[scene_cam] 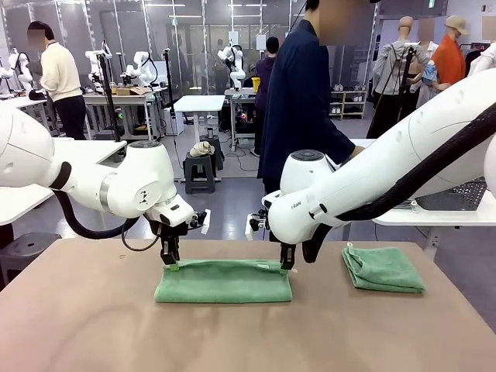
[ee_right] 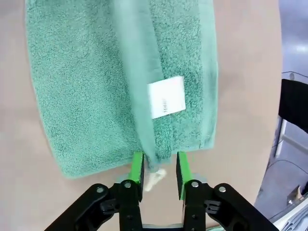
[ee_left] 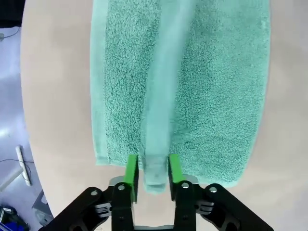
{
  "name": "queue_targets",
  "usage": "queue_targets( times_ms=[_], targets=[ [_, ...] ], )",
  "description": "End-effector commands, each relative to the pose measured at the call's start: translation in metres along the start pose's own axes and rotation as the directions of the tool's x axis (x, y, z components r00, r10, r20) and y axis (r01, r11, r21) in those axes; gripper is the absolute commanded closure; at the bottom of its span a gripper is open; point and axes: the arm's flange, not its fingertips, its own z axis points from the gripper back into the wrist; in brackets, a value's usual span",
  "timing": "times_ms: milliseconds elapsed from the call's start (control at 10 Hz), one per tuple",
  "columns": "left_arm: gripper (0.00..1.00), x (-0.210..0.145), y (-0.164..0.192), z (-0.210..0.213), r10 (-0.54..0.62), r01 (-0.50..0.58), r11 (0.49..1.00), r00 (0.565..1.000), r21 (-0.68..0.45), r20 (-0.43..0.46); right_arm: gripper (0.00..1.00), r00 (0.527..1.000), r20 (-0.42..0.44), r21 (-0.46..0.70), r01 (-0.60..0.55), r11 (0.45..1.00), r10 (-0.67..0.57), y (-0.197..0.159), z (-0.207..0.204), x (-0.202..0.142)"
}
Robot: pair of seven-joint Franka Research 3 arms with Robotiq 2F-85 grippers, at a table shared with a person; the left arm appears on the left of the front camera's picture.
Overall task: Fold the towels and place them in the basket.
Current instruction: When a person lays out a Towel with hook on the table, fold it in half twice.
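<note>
Left end effector [ee_left: 152,166], right end effector [ee_right: 160,163]: jaws parted astride blurred towel [ee_left: 216,96] hem.

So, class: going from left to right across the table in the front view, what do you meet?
left end effector → middle of the long towel → right end effector → small folded towel

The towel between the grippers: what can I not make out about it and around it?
- Left wrist view: the towel edge between the fingers of the left gripper is blurred; touch unclear.
- Right wrist view: the print on the white tag is too small to read.
- Front view: the basket is mostly hidden behind the right arm.
</note>
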Motion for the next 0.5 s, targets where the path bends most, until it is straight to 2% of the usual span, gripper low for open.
queue_targets(
  times_ms=[0,100,200,300,400],
  targets=[
    [0.42,-0.001,0.001,0.002,0.025,-0.025,0.999,1.0,0.048,-0.016,0.36,1.0,0.015,-0.057,-0.009,0.998,0.01,-0.001,0.003,-0.002],
    [0.39,-0.003,0.0,0.004,0.038,-0.036,0.997,0.999,0.071,-0.02,0.45,1.0,0.016,-0.088,-0.016,0.996,0.018,-0.001,0.006,-0.002],
    [0.23,-0.007,0.0,0.008,0.046,-0.044,0.995,0.999,0.092,-0.013,0.16,1.0,0.022,-0.106,-0.016,0.994,0.018,-0.002,0.012,-0.002],
    [0.32,-0.013,-0.002,0.016,0.052,-0.052,0.994,0.999,0.1,0.005,0.26,0.999,0.028,-0.116,-0.015,0.993,0.019,-0.001,0.022,-0.002],
    [0.32,-0.02,-0.005,0.032,0.054,-0.057,0.993,0.998,0.103,0.036,0.02,1.0,0.03,-0.113,-0.004,0.994,0.007,0.001,0.037,-0.003]
  ],
)
